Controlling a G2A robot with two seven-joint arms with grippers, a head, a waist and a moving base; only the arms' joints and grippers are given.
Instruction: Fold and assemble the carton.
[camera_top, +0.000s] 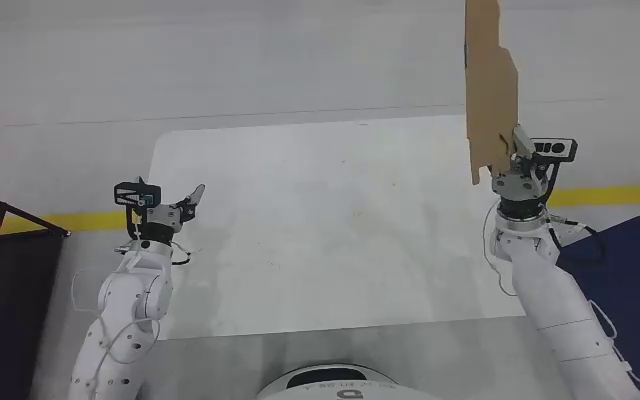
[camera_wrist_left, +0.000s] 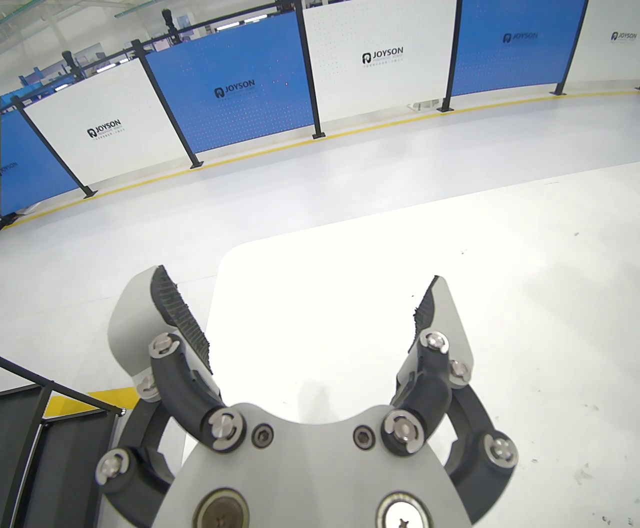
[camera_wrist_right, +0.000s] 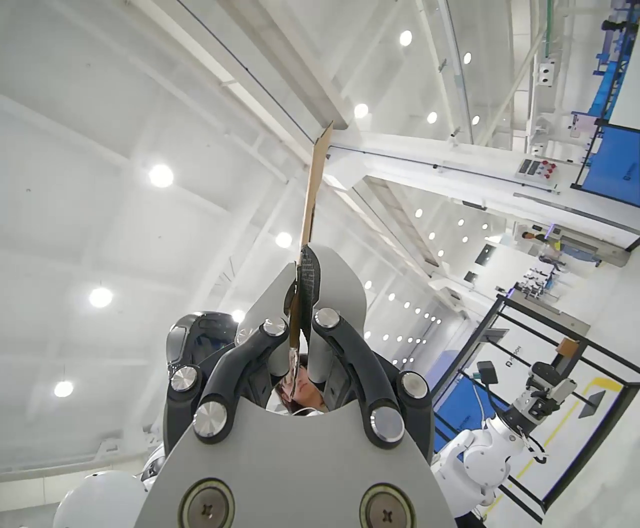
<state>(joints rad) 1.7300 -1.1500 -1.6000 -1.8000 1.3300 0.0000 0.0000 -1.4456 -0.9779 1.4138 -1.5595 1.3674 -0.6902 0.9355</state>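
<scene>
**Right hand holds carton sheet up, left hand open**

Flat brown cardboard carton sheet (camera_top: 490, 90), unfolded, stands upright in the air by the right edge of the white rounded-corner tabletop (camera_top: 330, 230), held off it. Right hand (camera_top: 503, 170) is clenched on the sheet's lower edge and points upward. In the right wrist view the black ribbed pads (camera_wrist_right: 310, 275) pinch the sheet from both sides, and the cardboard rises edge-on as a thin strip from between them. Left hand (camera_top: 188, 200) is released, fingers spread wide, over the tabletop's left edge, well apart from the carton
</scene>
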